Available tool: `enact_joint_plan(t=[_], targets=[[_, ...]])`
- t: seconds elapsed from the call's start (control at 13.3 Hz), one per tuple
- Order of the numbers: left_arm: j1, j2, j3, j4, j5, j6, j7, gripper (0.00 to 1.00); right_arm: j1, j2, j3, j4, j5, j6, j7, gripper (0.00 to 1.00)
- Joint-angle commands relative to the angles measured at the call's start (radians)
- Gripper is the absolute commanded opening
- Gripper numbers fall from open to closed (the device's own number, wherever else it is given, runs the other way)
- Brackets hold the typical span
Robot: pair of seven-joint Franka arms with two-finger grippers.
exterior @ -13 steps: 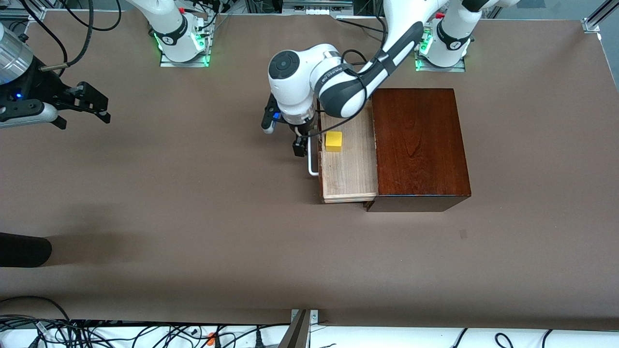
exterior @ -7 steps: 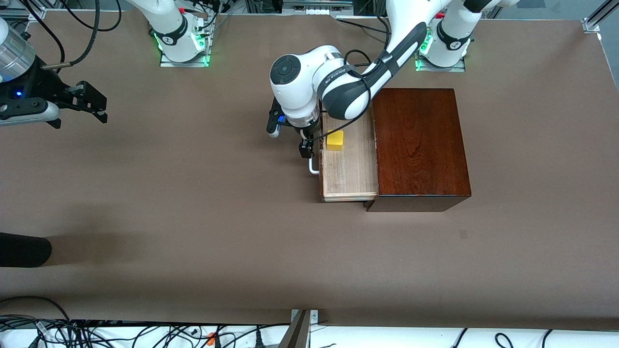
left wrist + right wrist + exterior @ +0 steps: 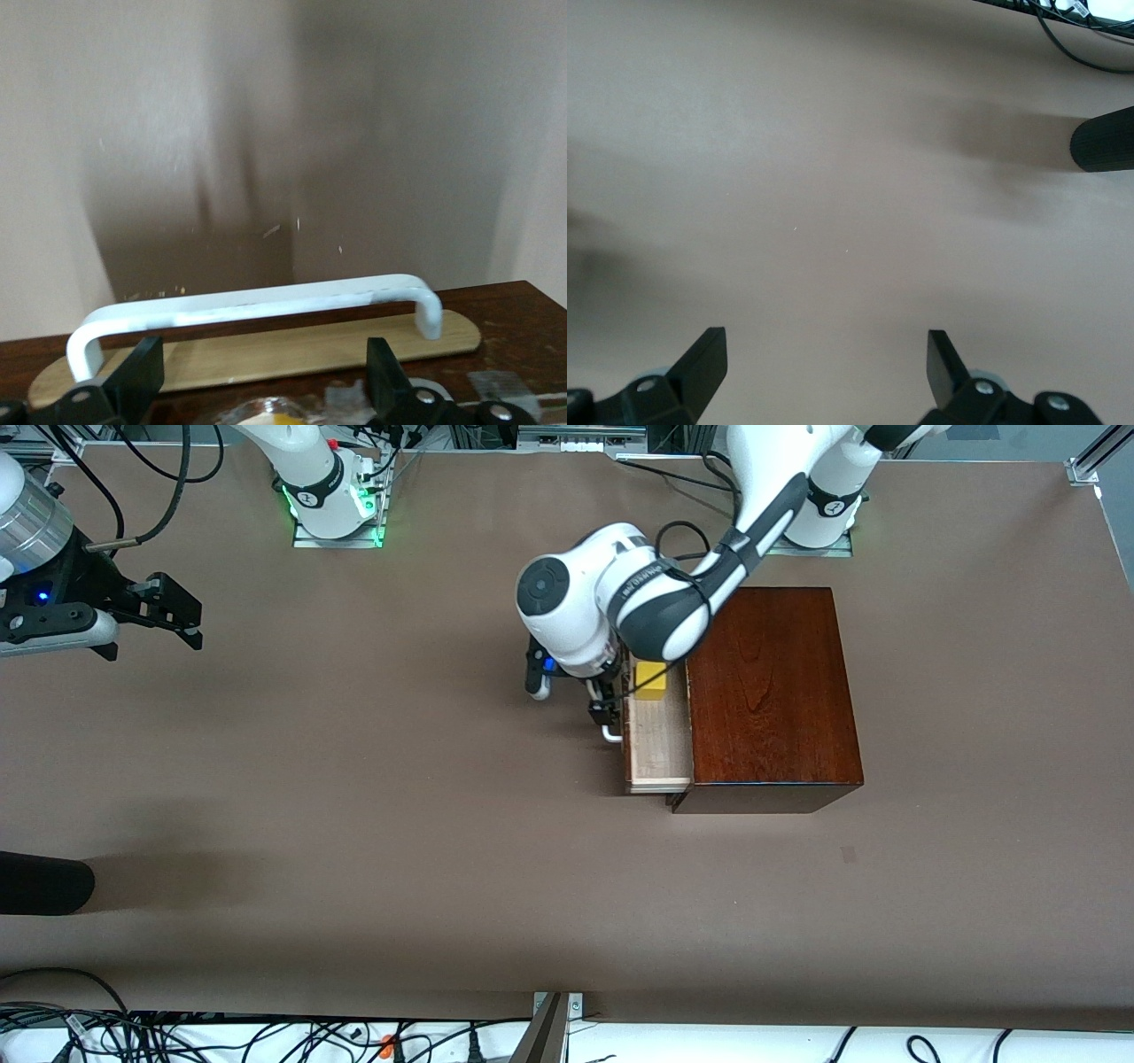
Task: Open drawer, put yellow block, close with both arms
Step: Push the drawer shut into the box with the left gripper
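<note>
the dark wooden box (image 3: 769,691) sits on the brown bench (image 3: 354,806) toward the left arm's end, and everything here is placed against it. the drawer (image 3: 657,744) sticks out of the box's side that faces the right arm's end, only partly open, with a narrow strip of its pale tray showing. the yellow block (image 3: 652,680) lies in that tray, close to the box's edge and in the part of the tray farther from the front camera.

the left pincer (image 3: 605,710) is down at the drawer's dark front, just beside the white handle (image 3: 611,734); in the left wrist view its fingers (image 3: 140,376) stand spread, one near each end of the handle (image 3: 257,305), with the bar lying across the gap between them and no finger closed on it. the block is on the box side of this pincer, separated from it by the drawer front, near but not touching. the left arm's white wrist housing hangs over the tray's end farthest from the front camera, partly covering the block.

the right pincer (image 3: 173,613) hangs well apart from the box, over bare bench at the right arm's end, fingers (image 3: 700,363) spread and empty; that arm waits.
</note>
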Motion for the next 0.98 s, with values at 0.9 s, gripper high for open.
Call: enact_joint_plan(t=[0.9], targets=[[0.099, -0.042, 0.005, -0.047, 0.093, -0.194, 0.023, 1.0, 0.005, 0.0, -0.001, 0.015, -0.014, -0.014, 0.008, 1.0]])
